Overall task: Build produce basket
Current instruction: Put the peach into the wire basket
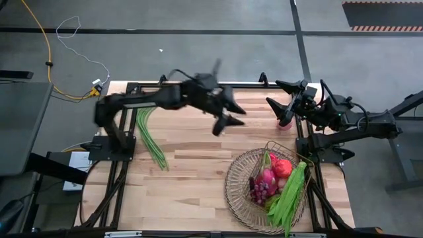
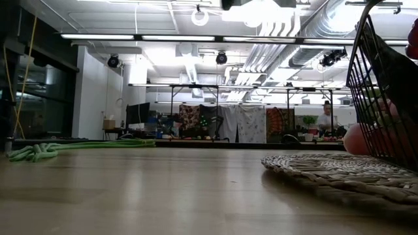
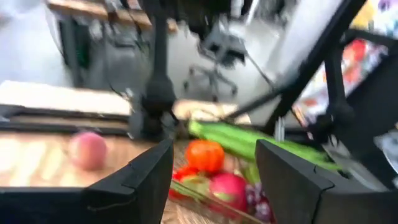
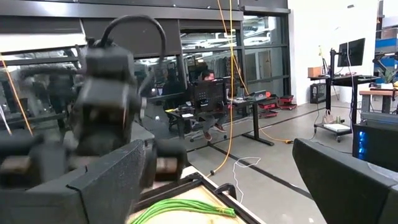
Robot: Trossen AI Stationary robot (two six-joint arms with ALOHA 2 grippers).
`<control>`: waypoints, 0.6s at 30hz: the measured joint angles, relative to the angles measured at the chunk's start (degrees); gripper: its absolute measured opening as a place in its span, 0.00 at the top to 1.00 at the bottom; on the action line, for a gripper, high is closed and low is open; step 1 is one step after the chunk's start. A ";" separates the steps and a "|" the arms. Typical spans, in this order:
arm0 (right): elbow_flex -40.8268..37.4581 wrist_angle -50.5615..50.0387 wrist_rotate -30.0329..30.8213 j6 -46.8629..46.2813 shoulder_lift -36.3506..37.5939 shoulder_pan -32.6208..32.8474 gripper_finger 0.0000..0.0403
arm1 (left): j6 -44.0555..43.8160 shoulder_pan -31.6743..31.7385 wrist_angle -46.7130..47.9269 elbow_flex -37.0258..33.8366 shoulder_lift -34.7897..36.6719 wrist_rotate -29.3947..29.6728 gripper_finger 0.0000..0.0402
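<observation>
The tan wire basket [image 1: 239, 198] stands at the table's near right and holds a pink dragon fruit [image 1: 267, 177], an orange-red pumpkin [image 3: 204, 154], purple grapes [image 1: 259, 191] and a green bean bunch [image 1: 291, 194] that lies over its rim. A second bean bunch [image 1: 151, 136] lies on the table at the far left. A peach [image 3: 87, 150] rests on the table by the far right edge. My left gripper [image 3: 214, 182] hangs open above the table's far middle, nothing between its fingers. My right gripper [image 4: 217, 186] is open, raised at the far right.
The black frame rails [image 1: 198, 84] run along the table's far edge and down both sides. Bare wood lies between the left bean bunch and the basket. In the low view the basket's woven rim [image 2: 339, 171] and wire wall [image 2: 385, 85] fill the right side.
</observation>
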State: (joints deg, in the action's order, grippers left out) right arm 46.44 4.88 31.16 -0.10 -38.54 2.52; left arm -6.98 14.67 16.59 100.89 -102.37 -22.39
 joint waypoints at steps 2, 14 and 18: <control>0.00 -0.01 -0.09 -0.04 0.00 0.00 0.01 | -0.39 1.38 -3.86 -5.70 5.23 1.09 0.46; 0.00 -6.53 -6.61 -9.52 -0.48 -0.02 0.01 | -6.55 2.63 -28.45 -45.75 40.62 18.44 0.46; 0.00 -9.30 -6.84 -10.38 -1.64 -0.02 0.01 | -7.90 2.56 -28.62 -52.58 50.32 22.06 0.46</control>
State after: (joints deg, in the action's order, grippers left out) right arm 46.44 -4.42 24.32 -10.48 -40.19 2.50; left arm -14.87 17.23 -12.03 48.30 -52.06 -0.33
